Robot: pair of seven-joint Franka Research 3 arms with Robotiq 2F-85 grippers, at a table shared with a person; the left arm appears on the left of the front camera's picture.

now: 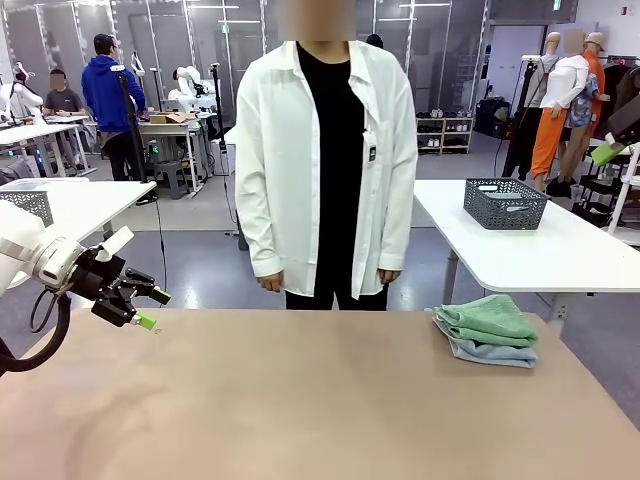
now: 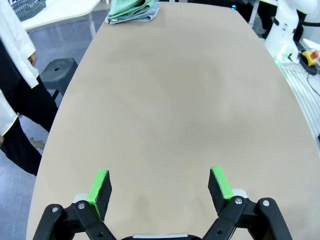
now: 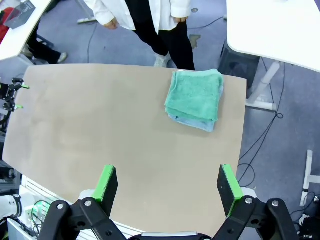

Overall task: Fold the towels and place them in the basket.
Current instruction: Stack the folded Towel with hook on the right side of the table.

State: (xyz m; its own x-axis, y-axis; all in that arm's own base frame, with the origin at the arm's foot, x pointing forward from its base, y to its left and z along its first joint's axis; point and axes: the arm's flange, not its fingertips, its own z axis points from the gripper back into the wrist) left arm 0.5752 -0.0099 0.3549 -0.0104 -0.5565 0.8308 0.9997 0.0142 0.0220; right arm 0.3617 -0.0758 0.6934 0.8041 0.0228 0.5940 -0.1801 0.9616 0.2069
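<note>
Two folded towels lie stacked near the table's right edge, a mint green towel [image 1: 489, 317] on top of a pale blue-grey towel [image 1: 492, 352]. The right wrist view looks down on the stack [image 3: 194, 95], and it also sits far off in the left wrist view [image 2: 133, 10]. The dark grey basket [image 1: 505, 203] stands on a separate white table behind the right side. My left gripper [image 1: 153, 309] hovers open over the table's left edge, nothing between its fingers [image 2: 160, 182]. My right gripper [image 3: 166, 180] hangs open high above the table's near side, well short of the towels.
A person in a white shirt [image 1: 325, 160] stands at the far edge, hands down. A paler grey mesh basket [image 1: 30, 205] sits on a white table at the left. The tan table [image 1: 300, 400] is bare apart from the towels.
</note>
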